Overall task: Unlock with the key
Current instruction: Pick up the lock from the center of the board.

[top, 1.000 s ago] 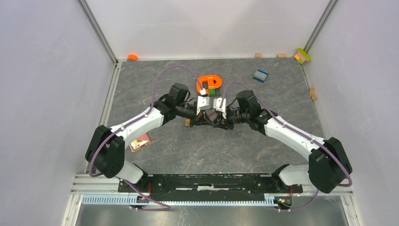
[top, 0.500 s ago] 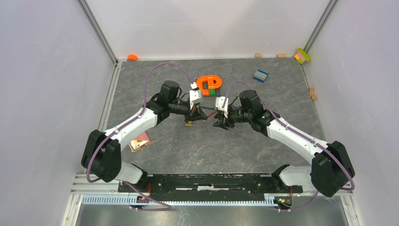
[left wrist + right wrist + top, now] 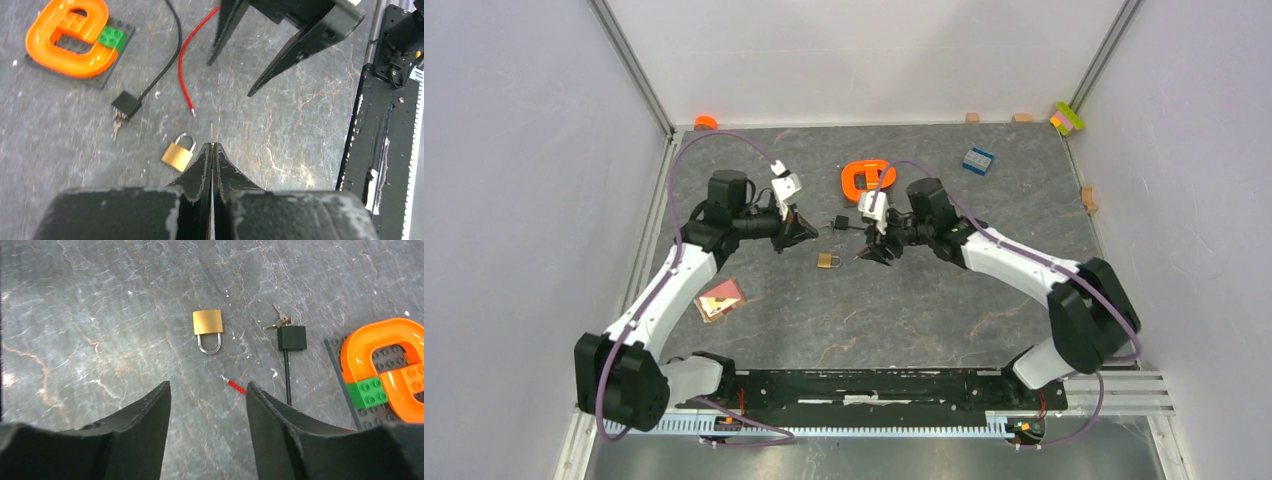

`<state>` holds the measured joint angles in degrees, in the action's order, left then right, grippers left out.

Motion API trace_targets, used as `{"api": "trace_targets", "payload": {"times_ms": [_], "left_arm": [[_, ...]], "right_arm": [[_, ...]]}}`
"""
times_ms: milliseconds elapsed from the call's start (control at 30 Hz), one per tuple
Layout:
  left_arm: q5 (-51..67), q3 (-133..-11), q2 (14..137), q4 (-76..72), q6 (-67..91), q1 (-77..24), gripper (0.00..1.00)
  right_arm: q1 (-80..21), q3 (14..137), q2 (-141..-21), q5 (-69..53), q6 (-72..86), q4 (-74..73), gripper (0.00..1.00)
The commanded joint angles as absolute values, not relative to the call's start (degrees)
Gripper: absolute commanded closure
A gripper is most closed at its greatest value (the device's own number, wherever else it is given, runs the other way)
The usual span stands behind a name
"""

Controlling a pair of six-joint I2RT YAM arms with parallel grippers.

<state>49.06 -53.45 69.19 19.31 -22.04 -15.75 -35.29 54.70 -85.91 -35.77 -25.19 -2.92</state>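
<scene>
Soft, even light falls from above on the counter (image 3: pixel 944 300), and shadows on it are faint. The white walls (image 3: pixel 524 200) read bright. From the left wrist, my left tool (image 3: pixel 212 146) fills the bottom edge, dark and out of focus, and the keys (image 3: pixel 117 123) look smeared. The right wrist view is crisp on the padlock (image 3: pixel 208 322), and the orange piece (image 3: pixel 356 354) glares slightly.

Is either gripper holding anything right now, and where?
Nothing is held. Left gripper is shut and empty, right gripper open; padlock and keys lie loose on the table.
</scene>
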Motion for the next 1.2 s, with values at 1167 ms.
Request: {"api": "trace_targets", "payload": {"times_ms": [1167], "left_arm": [[52.01,-55.77,62.83,39.56,-18.5,-1.99,0.98]], "right_arm": [[-45.35,83.09,-122.38,-26.3,-33.95,-11.43,0.27]]}}
